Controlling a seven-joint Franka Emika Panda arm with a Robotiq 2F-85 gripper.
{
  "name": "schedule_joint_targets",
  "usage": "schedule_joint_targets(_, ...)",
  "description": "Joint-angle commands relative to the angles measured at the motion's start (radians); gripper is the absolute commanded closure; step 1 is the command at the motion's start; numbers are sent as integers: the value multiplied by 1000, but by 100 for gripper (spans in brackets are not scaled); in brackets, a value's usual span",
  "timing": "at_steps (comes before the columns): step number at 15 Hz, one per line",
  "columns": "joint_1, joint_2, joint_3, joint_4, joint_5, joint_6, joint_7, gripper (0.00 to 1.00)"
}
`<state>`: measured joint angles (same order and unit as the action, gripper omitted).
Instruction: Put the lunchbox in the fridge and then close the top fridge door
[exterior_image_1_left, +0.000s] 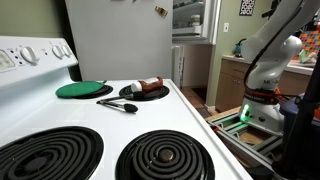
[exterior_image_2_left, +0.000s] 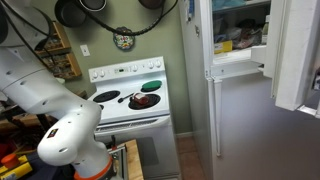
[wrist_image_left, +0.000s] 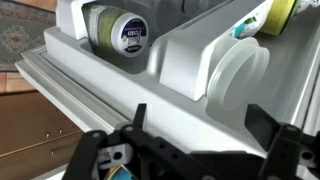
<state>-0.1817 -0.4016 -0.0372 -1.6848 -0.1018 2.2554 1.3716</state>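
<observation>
Two dark fingers of your hand (wrist_image_left: 200, 128) stand spread apart at the bottom of the wrist view, gripping nothing. Just above, right of centre, the lunchbox sits in a white shelf bin (wrist_image_left: 188, 48), a labelled jar (wrist_image_left: 122, 30) upper left. In an exterior view the fridge (exterior_image_2_left: 240, 120) fills the right, the top fridge door (exterior_image_2_left: 297, 55) standing open

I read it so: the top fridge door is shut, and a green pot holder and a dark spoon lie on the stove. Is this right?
Not fully. The top fridge door stands open, not shut; an exterior view shows it swung away from the lit fridge. The green pot holder and dark spoon do lie on the stove.
</observation>
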Motion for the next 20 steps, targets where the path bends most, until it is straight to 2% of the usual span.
schedule_joint_targets(1, 29, -46, -41, -44, 38, -57, -234, 0)
schedule_joint_targets(6, 54, -94, -76, -84, 138, -127, -551, 0)
schedule_joint_targets(10, 55, -141, -88, -129, 168, -180, -793, 0)
schedule_joint_targets(11, 7, -89, -48, -73, 149, -158, -697, 0)
schedule_joint_targets(18, -1, -85, -41, -70, 150, -161, -711, 0)
schedule_joint_targets(19, 34, -97, -70, -76, 177, -138, -808, 0)
schedule_joint_targets(20, 36, -97, -74, -76, 177, -128, -845, 0)
